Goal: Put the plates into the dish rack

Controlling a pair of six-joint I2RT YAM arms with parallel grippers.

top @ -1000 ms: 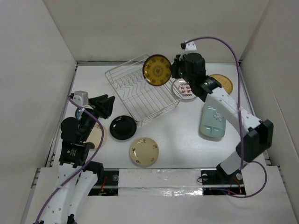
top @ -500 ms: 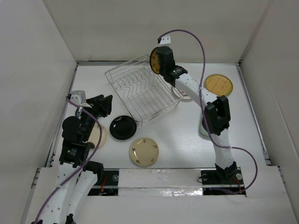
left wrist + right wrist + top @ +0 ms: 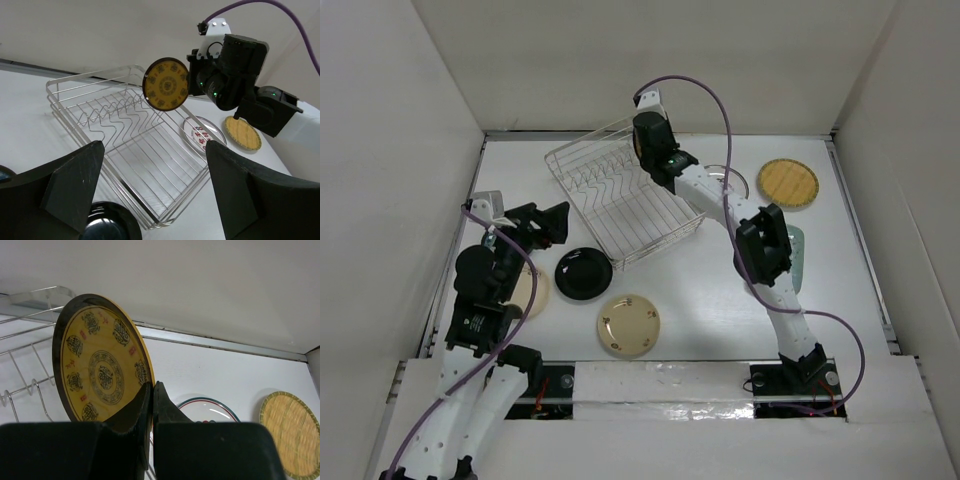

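Progress is barely begun: the dish rack (image 3: pixel 620 205) shows no plate in its zigzag slots. Your right claw (image 3: pixel 151 390) is clenched on the rim of the brown-and-gold plate (image 3: pixel 166 84), held upright above the rack's far corner, not yet seated. Your left claw (image 3: pixel 548 222) is spread wide with nothing in it, near the rack's left end. Left on the worktop (image 3: pixel 710 300) are the black plate (image 3: pixel 584 272) just beside the rack's near rim, the cream plate (image 3: pixel 628 324), the red-marked plate (image 3: pixel 201 135), the woven tan round (image 3: pixel 788 183) and others partly hidden under the arms. Room is tight behind the rack, where the back wall (image 3: pixel 650 60) stands close; mind the raised wire side under the held plate. The middle of the worktop is your open ground.
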